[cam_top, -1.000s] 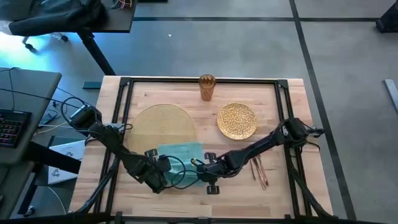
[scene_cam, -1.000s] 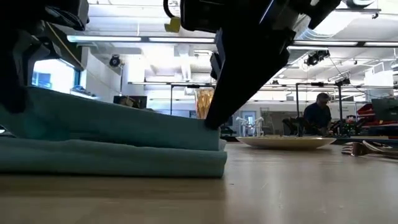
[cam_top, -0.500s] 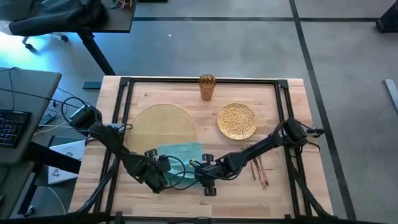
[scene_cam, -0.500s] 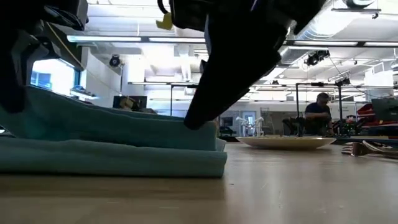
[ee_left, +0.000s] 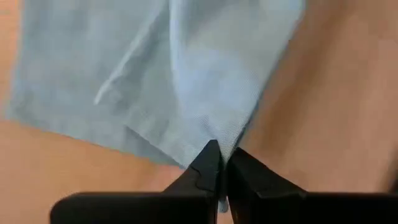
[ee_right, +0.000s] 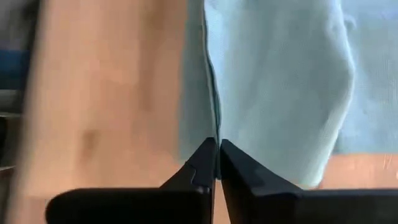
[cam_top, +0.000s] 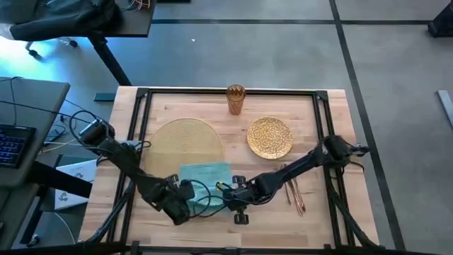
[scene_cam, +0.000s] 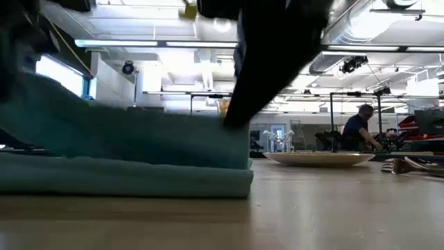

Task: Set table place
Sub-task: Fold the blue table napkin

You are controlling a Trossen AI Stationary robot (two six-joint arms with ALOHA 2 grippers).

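A teal napkin (cam_top: 206, 177) lies on the light-wood table (cam_top: 170, 227), just near of the round pale-gold placemat (cam_top: 185, 144). My left gripper (cam_top: 187, 202) is shut on the napkin's near left corner. My right gripper (cam_top: 225, 193) is shut on its near right side. In the low view an upper layer (scene_cam: 139, 139) is raised above a lower layer (scene_cam: 139, 182) that rests flat on the wood. The glittery gold plate (cam_top: 270, 137), amber cup (cam_top: 236, 99) and cutlery (cam_top: 294, 193) sit apart from both grippers. My left gripper pinches a corner of the napkin (ee_left: 221, 134) between its two fingertips. The cloth fans out from the pinch, drawn up off the table. My right gripper pinches the napkin's edge (ee_right: 214, 124) between its two fingers, and the cloth runs straight away from them. The raised layer hangs between the two holds.
The black rail frame (cam_top: 141, 127) runs around the tabletop. The plate lies right of the placemat, the cup stands at the far edge, and the cutlery lies to the right of my right gripper. A grey desk with a keyboard (cam_top: 14, 142) stands left of the table.
Both grippers stay shut on the napkin. My left gripper has gone up and a little toward the near edge, and the upper layer now stands higher on its left side. The lower layer has stayed flat on the table.
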